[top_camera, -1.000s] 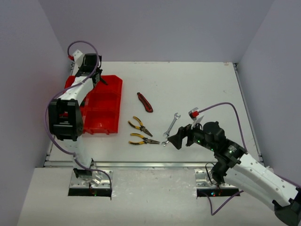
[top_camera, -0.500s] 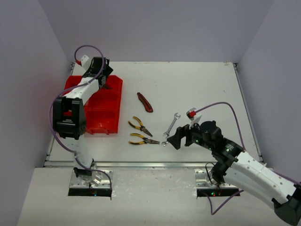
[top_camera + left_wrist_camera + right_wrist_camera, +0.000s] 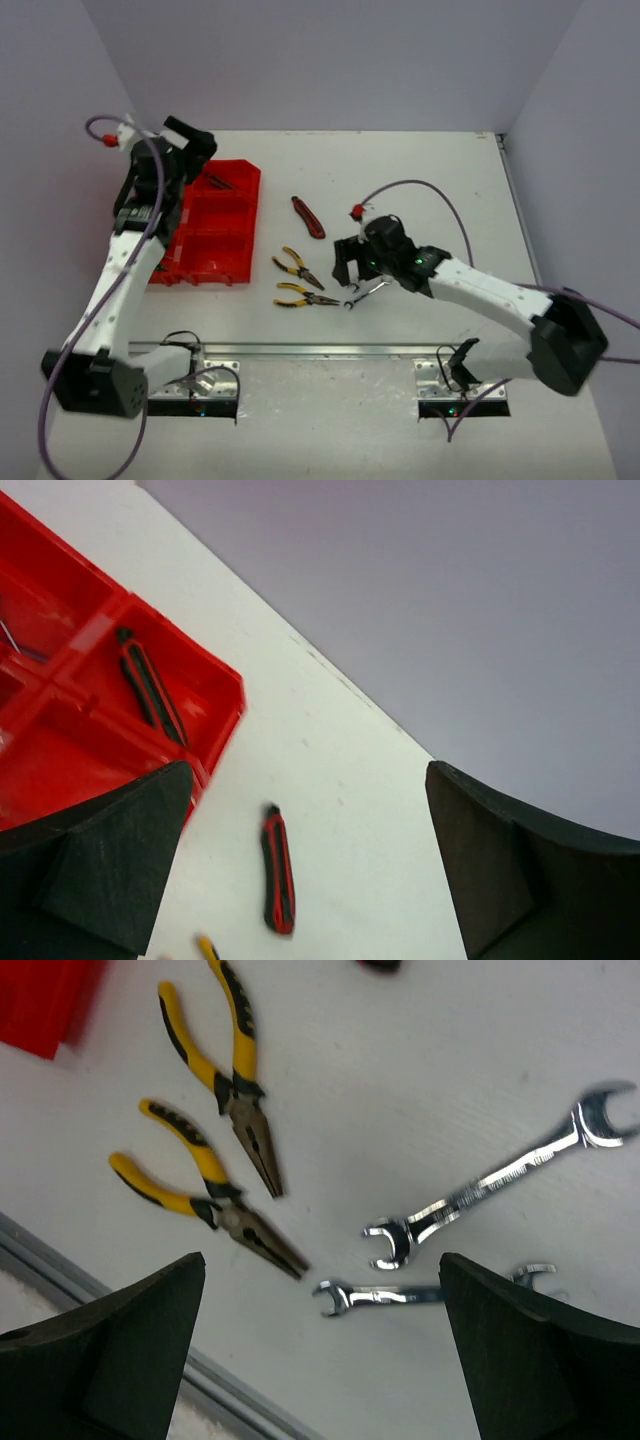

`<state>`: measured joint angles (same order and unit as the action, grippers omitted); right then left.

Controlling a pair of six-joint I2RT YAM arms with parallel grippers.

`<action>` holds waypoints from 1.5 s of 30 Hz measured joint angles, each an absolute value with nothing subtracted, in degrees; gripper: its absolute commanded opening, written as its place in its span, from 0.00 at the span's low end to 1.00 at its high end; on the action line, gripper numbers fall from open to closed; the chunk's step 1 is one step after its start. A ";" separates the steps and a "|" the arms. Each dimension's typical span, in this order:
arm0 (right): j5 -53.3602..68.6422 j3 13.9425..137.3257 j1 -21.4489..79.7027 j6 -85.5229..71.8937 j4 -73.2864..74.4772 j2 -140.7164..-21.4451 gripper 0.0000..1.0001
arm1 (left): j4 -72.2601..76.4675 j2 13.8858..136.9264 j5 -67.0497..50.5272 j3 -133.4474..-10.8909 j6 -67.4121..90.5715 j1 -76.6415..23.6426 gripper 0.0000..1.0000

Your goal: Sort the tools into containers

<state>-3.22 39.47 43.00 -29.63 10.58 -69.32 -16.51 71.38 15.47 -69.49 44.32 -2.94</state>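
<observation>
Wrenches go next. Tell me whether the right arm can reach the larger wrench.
Probably yes. The right arm hangs over the larger wrench, jaws open, nothing lying across it; the smaller wrench lies close beside.

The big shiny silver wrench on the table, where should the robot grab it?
Grip the larger silver wrench by its straight middle shank, coming down from above and squeezing across its narrow width. It lies flat on the white table; its forked ends are wider, and the smaller silver wrench lies near its lower end.
</observation>
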 measured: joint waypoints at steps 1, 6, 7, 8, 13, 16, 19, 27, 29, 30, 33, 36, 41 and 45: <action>-3.53 42.86 42.82 -29.38 10.38 -73.93 0.99 | -15.86 65.45 12.96 -65.59 43.99 -2.94 1.00; -4.73 72.38 40.72 -25.67 17.46 -103.42 0.94 | -17.69 42.49 2.77 -52.00 39.42 -2.94 1.00; -5.09 78.17 40.49 -24.54 18.24 -108.71 0.94 | -18.80 39.86 -0.13 -50.56 38.23 -2.94 1.00; -5.51 82.48 40.26 -23.61 18.62 -112.96 0.94 | -19.66 38.38 -2.18 -49.42 37.34 -2.94 1.00; -8.97 101.22 39.49 -19.22 26.68 -130.52 0.88 | -25.57 31.34 -9.75 -44.27 32.98 -2.94 1.00; -10.14 108.32 39.18 -17.77 29.22 -136.79 0.67 | -29.56 29.62 -10.07 -43.75 30.40 -2.94 1.00; -9.89 110.50 38.95 -16.02 30.91 -137.56 0.37 | -31.34 28.18 -10.25 -43.77 27.98 -2.94 1.00; -8.85 97.42 38.96 -16.73 26.27 -129.94 0.05 | -30.44 28.90 -12.49 -41.91 27.65 -2.94 1.00; -9.13 90.14 39.48 -16.77 25.31 -124.57 0.04 | -28.57 29.16 -14.06 -39.70 28.94 -2.94 1.00; -9.37 86.75 39.92 -16.76 24.24 -121.61 0.04 | -26.93 29.48 -15.38 -37.99 30.14 -2.94 1.00; -9.86 77.84 41.75 -16.73 21.24 -111.10 0.05 | -18.60 31.82 -21.70 -31.06 34.98 -2.94 1.00; -8.26 71.56 43.70 -17.00 18.17 -98.66 0.05 | -9.68 35.71 -28.51 -25.39 41.32 -2.97 1.00; -2.24 65.33 46.26 -19.36 8.89 -81.41 0.06 | 7.54 38.73 -30.54 -19.31 52.21 -8.43 1.00; 2.32 60.40 47.13 -21.90 5.31 -77.31 0.06 | 19.15 39.10 -27.77 -19.14 56.09 -15.86 0.96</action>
<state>2.32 60.40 47.13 -21.90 5.31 -77.31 19.15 39.10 -27.77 -19.14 56.09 -15.86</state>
